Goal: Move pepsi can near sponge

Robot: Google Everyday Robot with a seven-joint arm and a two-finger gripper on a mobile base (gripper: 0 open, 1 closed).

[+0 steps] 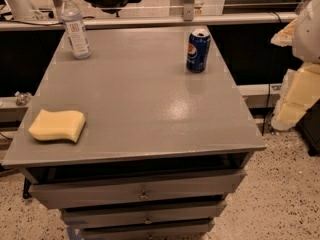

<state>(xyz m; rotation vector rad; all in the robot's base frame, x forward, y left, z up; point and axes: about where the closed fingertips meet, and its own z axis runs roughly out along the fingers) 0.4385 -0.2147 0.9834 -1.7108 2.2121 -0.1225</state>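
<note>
Pincer (296, 99) sits at the far right edge of the view, off past the right side of the tabletop (150, 99), partly cropped by the frame. Colour pale yellow, matte, foam-like surface. Shape: blocky slabs with straight cut edges and angled corners. Upper slab is wider; lower slab is narrower and paler toward its bottom end. Slab sides are shaded a darker tan. Above the pincer is a rounded white housing (310, 26): smooth shell, curved outline, grey shadow on its underside, cropped at the right. A smaller cream-yellow piece (284, 34) with an uneven edge juts out left of the white housing. Its surface detail is too blurred to tell.
</note>
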